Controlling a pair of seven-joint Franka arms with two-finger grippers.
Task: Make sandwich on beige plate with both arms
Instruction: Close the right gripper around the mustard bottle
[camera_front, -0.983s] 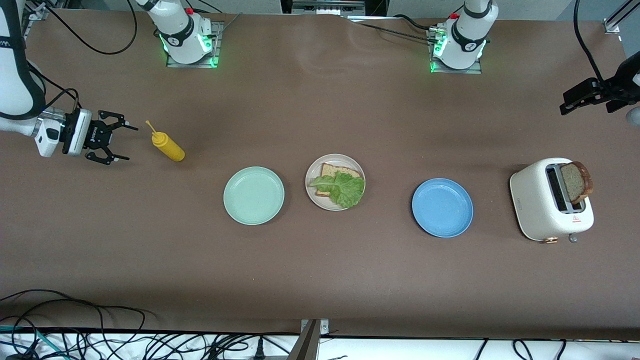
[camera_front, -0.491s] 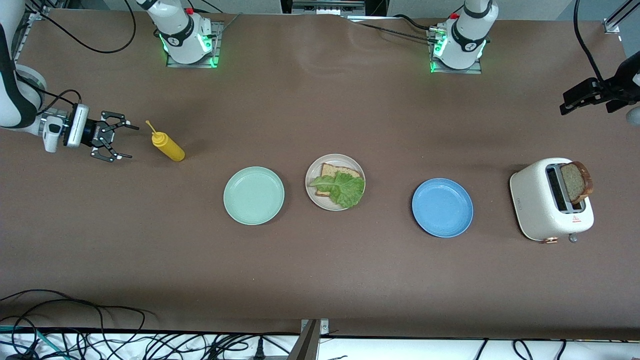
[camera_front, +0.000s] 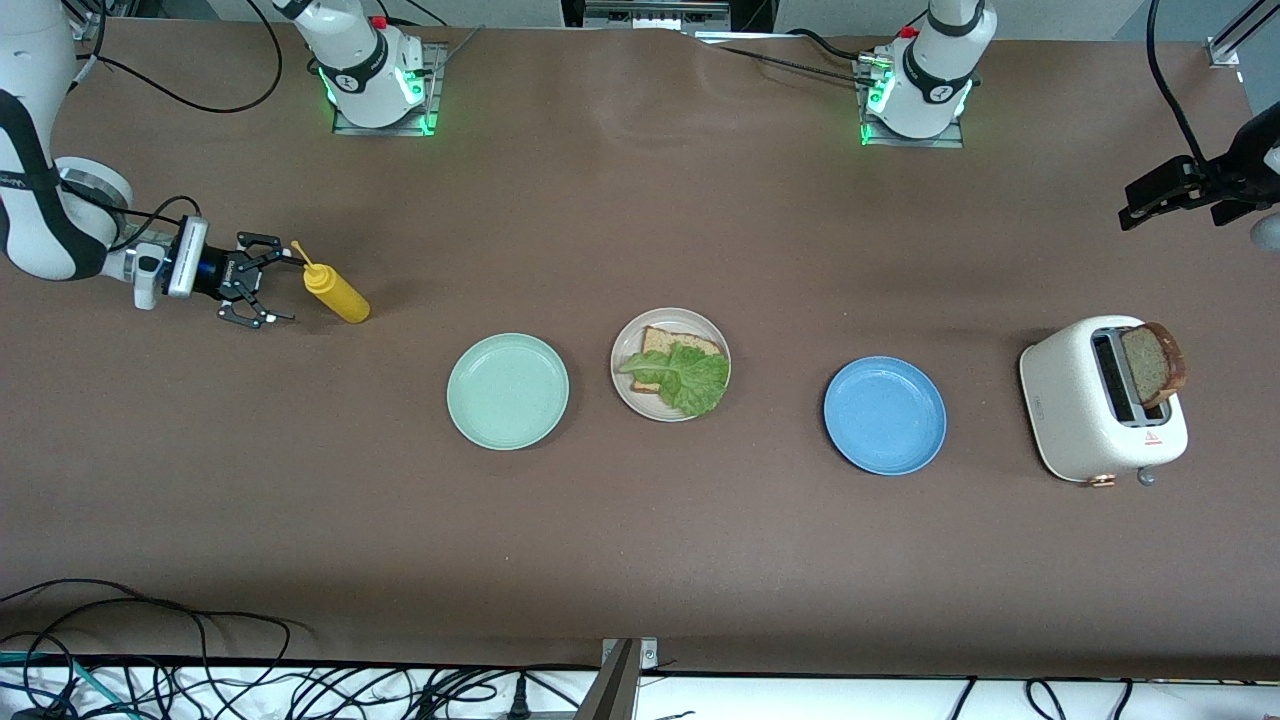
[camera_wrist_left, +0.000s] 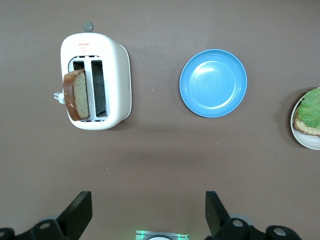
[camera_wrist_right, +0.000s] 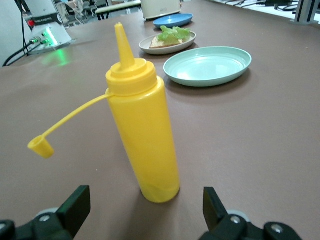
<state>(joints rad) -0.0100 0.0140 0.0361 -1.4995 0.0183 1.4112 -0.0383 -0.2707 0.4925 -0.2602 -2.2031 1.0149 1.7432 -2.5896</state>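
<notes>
The right gripper (camera_front: 272, 292) is low over the table at the right arm's end, its fingers spread wide and aimed at the yellow squeeze bottle (camera_front: 337, 292). The bottle stands upright just beside the fingertips, not yet between them and not touched; in the right wrist view the bottle (camera_wrist_right: 142, 135) fills the gap ahead of the two fingers, its cap hanging loose on a thin tether. The gripper holds nothing.

The left gripper (camera_front: 1155, 201) hangs in the air at the left arm's end of the table, above the tabletop near the toaster, and waits there. Its fingers are spread too, as the left wrist view shows with a finger (camera_wrist_left: 75, 215) at each lower corner and bare table between them. It holds nothing.

Taking the beige plate (camera_front: 627, 390) as the landmark: it sits mid-table and carries one slice of brown bread (camera_front: 668, 344) with a ruffled lettuce leaf (camera_front: 688, 377) lying on top, so the sandwich is open with no top slice. Beside the beige plate toward the right arm's end lies the mint green plate (camera_front: 508, 391), with nothing on it. Beside it toward the left arm's end lies the blue plate (camera_front: 885, 415), also bare. Past the blue plate stands the white toaster (camera_front: 1085, 415), with a second bread slice (camera_front: 1153, 364) standing up out of one of its slots, the other slot unfilled.
</notes>
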